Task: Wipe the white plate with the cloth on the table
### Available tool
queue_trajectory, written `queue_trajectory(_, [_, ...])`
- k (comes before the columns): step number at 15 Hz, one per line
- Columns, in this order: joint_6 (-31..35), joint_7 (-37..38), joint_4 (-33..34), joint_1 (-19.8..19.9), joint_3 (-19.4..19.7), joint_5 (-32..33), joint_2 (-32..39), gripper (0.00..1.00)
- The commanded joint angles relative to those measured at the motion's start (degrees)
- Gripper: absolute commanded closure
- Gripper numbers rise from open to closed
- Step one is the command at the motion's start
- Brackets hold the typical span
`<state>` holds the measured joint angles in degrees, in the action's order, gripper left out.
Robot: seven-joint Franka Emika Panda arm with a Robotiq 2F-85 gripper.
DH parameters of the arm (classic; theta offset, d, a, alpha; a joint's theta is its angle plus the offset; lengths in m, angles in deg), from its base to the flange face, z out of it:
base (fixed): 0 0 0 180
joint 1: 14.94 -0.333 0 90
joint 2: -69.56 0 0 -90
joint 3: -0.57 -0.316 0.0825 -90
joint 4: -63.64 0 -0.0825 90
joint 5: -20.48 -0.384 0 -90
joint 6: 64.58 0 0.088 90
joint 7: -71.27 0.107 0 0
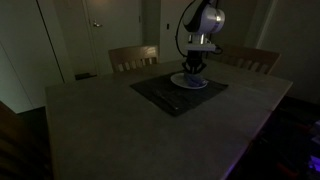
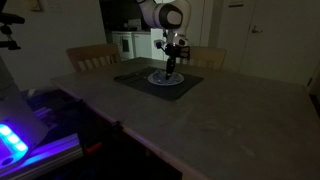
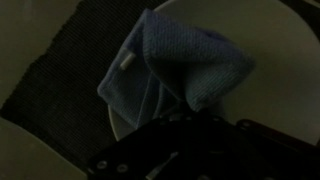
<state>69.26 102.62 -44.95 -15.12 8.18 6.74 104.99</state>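
Observation:
The white plate [image 1: 190, 82] [image 2: 167, 79] sits on a dark placemat [image 1: 160, 95] [image 2: 135, 77] on the table [image 1: 130, 130] [image 2: 220, 120], seen in both exterior views. My gripper [image 1: 193, 68] [image 2: 172, 67] points straight down onto the plate. In the wrist view the bluish-grey cloth [image 3: 180, 65] hangs bunched from the gripper [image 3: 185, 118], over the plate [image 3: 270, 40]. The jaws appear shut on the cloth; the fingertips are dark and hard to see.
Two wooden chairs [image 1: 133, 57] [image 1: 250, 60] stand at the table's far side, close behind the arm. The room is dim. A device with blue-violet light [image 2: 20, 140] sits at the near edge in an exterior view.

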Motion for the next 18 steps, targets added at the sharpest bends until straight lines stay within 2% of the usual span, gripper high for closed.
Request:
queue_trajectory(1, [2.8, -1.6, 2.4, 1.0, -2.6, -3.1, 3.2, 0.98])
queue_trajectory(3, [3.4, -3.6, 2.7, 1.0, -3.6, -3.2, 3.5, 0.98])
queue_trajectory(7, [1.9, -14.7, 3.9, 2.3, -6.4, -1.7, 4.0, 0.98])
queue_trajectory(12, [-2.0, -25.9, 3.0, 2.5, -6.2, 3.1, 3.1, 0.98])
queue_trajectory(13, [-3.7, -26.0, 3.2, 1.7, -5.1, 5.5, 3.0, 0.98])
queue_trajectory(14, [-5.5, -20.9, 3.6, -0.6, -2.2, 9.1, 3.2, 0.98])
queue_trajectory(18, [-4.3, -9.7, 3.4, -2.9, 2.1, 15.8, 3.5, 0.98])
